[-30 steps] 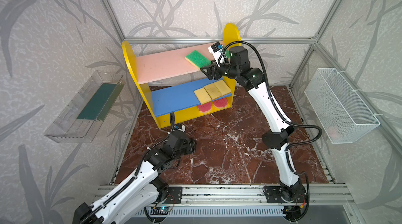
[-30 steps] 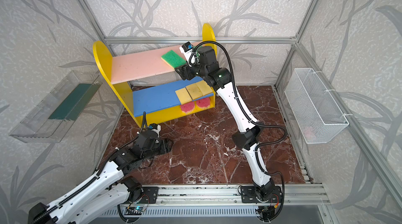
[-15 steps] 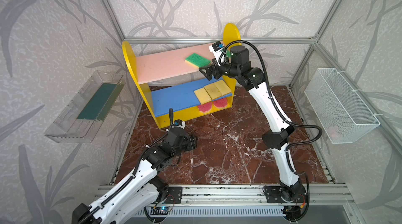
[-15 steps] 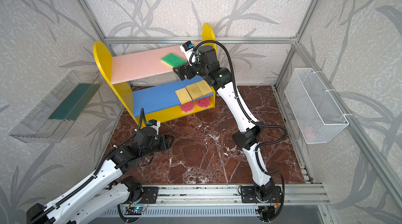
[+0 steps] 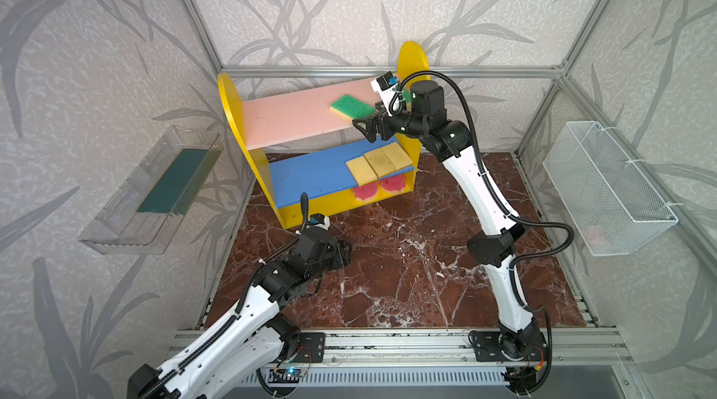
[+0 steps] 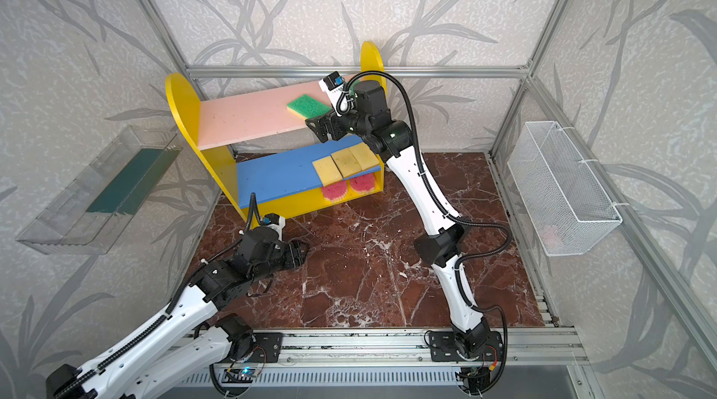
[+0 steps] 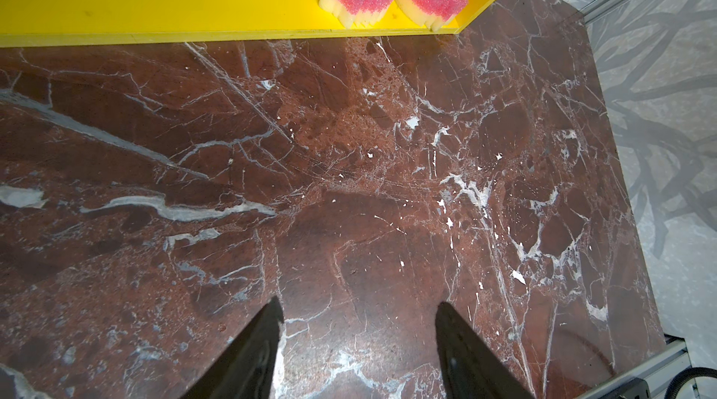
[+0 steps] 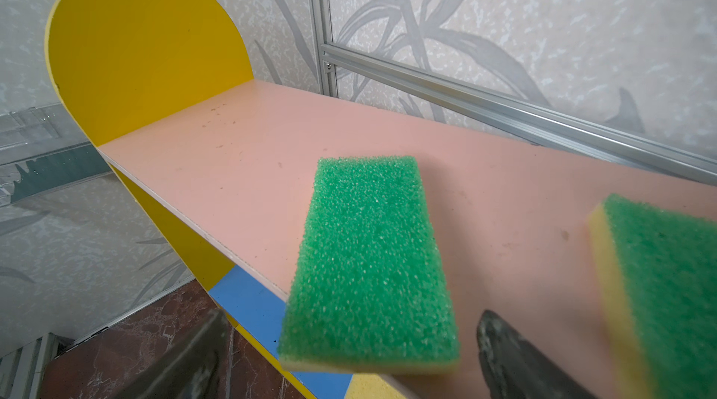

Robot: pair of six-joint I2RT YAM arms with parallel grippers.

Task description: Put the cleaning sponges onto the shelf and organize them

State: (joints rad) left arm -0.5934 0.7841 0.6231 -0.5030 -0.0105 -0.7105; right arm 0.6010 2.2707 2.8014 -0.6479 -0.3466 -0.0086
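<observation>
The right wrist view shows a second green sponge (image 8: 667,292) on the shelf (image 8: 240,168).
Both arms' jaws gape, holding nothing; right gripper (image 8: 349,354) straddles the nearer sponge (image 8: 368,257).

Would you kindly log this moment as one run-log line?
right gripper: open, beside green sponge | sponge: on pink top board, overhanging front edge | left gripper: open, empty

A clear plastic tray (image 5: 149,187) with a dark green base is mounted on the left enclosure wall, a white wire basket (image 5: 605,187) hangs on the right wall, and the red-brown marble tabletop (image 5: 407,261) spans between them.
</observation>
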